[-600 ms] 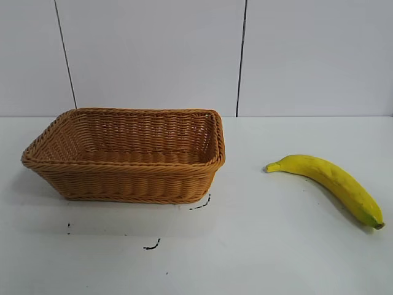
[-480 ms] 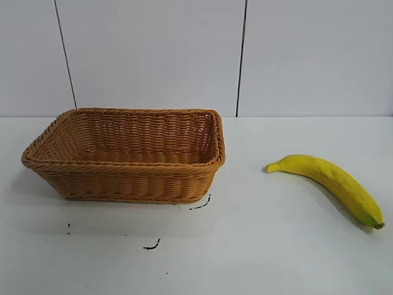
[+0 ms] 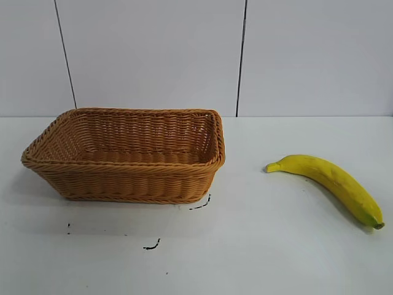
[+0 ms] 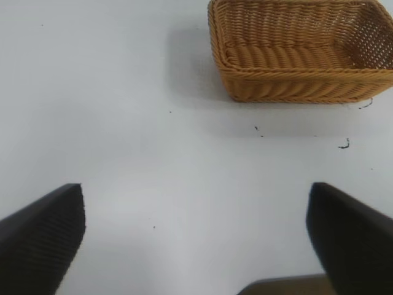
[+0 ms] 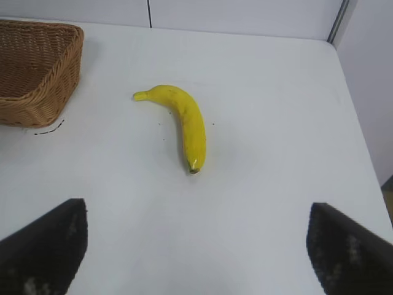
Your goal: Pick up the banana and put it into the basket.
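Note:
The yellow banana (image 3: 328, 181) lies on the white table at the right, its greenish tip toward the front right; it also shows in the right wrist view (image 5: 184, 123). The tan woven basket (image 3: 126, 178) stands at the left, empty, and shows in the left wrist view (image 4: 295, 83) and partly in the right wrist view (image 5: 37, 92). Neither arm shows in the exterior view. My left gripper (image 4: 195, 239) is open and empty above bare table, well short of the basket. My right gripper (image 5: 196, 243) is open and empty, held back from the banana.
Small black marks (image 3: 151, 246) lie on the table in front of the basket. The table's right edge (image 5: 356, 135) shows in the right wrist view. A grey panelled wall (image 3: 184, 55) stands behind the table.

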### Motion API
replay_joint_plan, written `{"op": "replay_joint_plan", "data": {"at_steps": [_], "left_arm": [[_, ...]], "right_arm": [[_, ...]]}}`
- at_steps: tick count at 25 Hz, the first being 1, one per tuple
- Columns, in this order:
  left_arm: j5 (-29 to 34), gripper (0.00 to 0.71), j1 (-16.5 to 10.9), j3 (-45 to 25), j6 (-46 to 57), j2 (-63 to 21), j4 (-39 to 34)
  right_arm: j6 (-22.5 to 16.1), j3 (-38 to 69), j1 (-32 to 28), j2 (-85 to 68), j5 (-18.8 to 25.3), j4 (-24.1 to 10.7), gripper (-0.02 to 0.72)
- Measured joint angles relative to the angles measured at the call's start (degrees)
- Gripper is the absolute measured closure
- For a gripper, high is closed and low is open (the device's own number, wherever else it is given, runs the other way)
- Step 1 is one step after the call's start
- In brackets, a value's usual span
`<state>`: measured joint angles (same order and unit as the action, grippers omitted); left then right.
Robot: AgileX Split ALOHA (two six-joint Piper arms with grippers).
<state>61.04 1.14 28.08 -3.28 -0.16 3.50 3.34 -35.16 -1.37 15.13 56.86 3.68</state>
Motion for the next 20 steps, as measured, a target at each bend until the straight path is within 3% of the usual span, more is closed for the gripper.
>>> {"op": "replay_joint_plan", "data": {"at_steps": [6, 13, 17, 20], "left_arm": [[0.00, 0.015, 0.00, 0.00, 0.00, 0.00, 0.00], [0.00, 0.015, 0.00, 0.00, 0.00, 0.00, 0.00], [0.00, 0.015, 0.00, 0.00, 0.00, 0.00, 0.00], [0.00, 0.015, 0.00, 0.00, 0.00, 0.00, 0.00]], "right_arm": [[0.00, -11.77, 0.00, 24.40, -2.14, -2.74, 0.008], [0.59, -24.98, 0.00, 54.59, -0.77, -3.68, 0.008], [4.86, -33.05, 0.00, 69.31, 2.02, -3.68, 0.008], [9.48, -38.80, 0.00, 78.51, 3.60, -1.83, 0.008]]}}
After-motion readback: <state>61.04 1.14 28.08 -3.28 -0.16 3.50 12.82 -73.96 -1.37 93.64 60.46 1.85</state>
